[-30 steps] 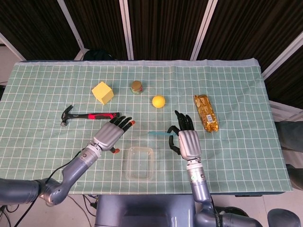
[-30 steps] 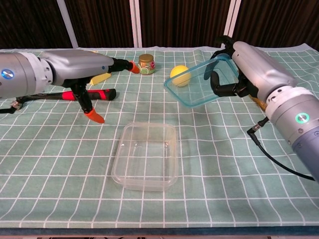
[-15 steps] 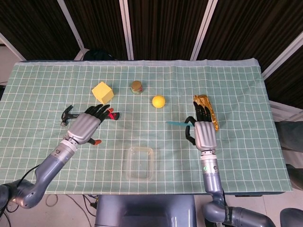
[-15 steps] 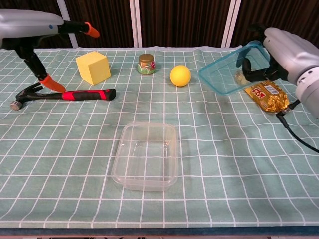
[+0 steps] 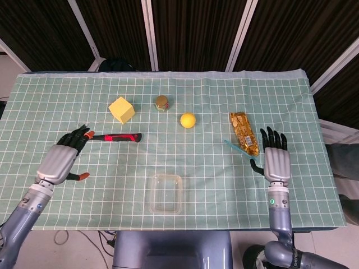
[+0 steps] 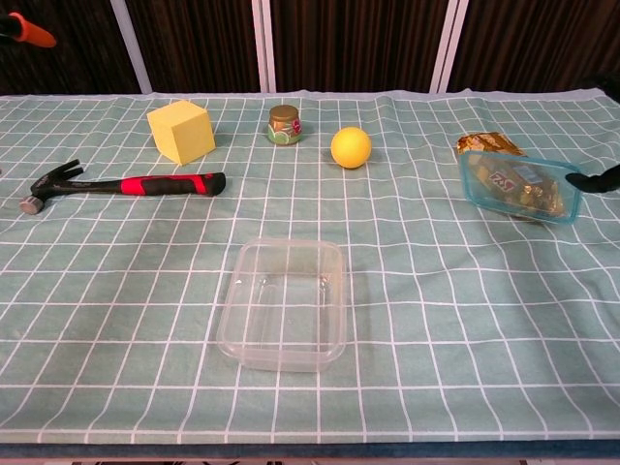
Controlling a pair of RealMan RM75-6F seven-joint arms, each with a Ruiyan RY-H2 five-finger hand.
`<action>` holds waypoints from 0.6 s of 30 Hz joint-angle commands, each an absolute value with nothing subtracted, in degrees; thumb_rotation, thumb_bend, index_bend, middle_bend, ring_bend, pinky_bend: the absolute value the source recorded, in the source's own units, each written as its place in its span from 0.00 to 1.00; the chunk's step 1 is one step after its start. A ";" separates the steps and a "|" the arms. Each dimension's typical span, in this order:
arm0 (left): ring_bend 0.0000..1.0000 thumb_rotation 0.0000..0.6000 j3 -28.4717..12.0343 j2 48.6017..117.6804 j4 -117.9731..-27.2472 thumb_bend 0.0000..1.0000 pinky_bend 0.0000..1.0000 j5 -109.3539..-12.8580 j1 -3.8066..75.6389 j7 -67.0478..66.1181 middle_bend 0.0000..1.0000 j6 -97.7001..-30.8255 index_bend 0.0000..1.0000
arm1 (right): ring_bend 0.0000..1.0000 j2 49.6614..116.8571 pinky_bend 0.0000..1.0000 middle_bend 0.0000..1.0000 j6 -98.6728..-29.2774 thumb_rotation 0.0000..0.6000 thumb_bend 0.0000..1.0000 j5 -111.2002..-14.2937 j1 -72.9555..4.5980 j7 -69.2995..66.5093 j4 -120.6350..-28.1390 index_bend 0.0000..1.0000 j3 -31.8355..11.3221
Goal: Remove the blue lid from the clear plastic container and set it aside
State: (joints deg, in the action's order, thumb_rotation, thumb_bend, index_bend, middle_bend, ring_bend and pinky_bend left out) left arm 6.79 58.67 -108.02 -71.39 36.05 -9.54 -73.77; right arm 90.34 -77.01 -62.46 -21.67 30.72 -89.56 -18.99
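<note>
Container: the clear plastic container (image 6: 283,303) sits lidless at the near middle of the table (image 5: 314,185), long axis running front to back in the head view.

Lid: the blue lid (image 6: 519,187) is way off to the right, tilted up over the gold snack pack (image 5: 243,133) — in the chest view you look straight through it at the wrapper. Head view shows it only edge-on as a thin teal sliver (image 5: 238,147).

Right hand: the right hand (image 5: 275,162) is just right of the lid, back of the hand to the camera, fingers pointing away and slightly fanned. Looks like the thumb side has let go of the lid's right edge, but the contact itself is hidden, so that's a guess. Chest view only catches a dark fingertip at the frame edge.

Left hand: the left hand (image 5: 60,161) is far out at the left end, near the head of the hammer (image 6: 126,184), fingers spread, holding nothing.

Key relation: lid lies directly left of the right hand, long axis roughly side to side in the chest view, well apart from the container. The right hand is the only one anywhere near it.

What's left: probably just drawing the right hand away.
</note>
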 commanded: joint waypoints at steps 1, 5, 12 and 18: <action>0.00 1.00 8.69 56.97 -107.39 0.00 0.11 -74.42 32.17 -6.65 0.00 -77.38 0.00 | 0.00 87.40 0.00 0.00 -78.51 1.00 0.36 -63.24 -19.51 29.64 -92.73 0.00 -17.64; 0.00 1.00 10.94 55.80 -105.37 0.00 0.10 -78.82 26.78 -3.46 0.00 -82.63 0.00 | 0.00 82.87 0.00 0.00 -80.22 1.00 0.36 -66.28 -16.61 26.51 -96.67 0.00 -15.30; 0.00 1.00 15.16 55.92 -98.39 0.00 0.07 -84.84 17.42 0.83 0.00 -90.43 0.00 | 0.00 74.22 0.00 0.00 -81.07 1.00 0.36 -71.29 -11.70 20.49 -102.16 0.00 -10.00; 0.00 1.00 17.05 57.56 -91.95 0.00 0.03 -86.74 10.19 3.69 0.00 -95.80 0.00 | 0.00 68.66 0.00 0.00 -83.53 1.00 0.29 -78.84 -7.84 14.47 -101.87 0.00 -4.85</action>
State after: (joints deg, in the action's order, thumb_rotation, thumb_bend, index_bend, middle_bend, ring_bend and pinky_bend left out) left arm 16.07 56.72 -94.50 -85.72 12.49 2.49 -94.04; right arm 70.45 -82.14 -76.14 -9.75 16.98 -101.87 -7.06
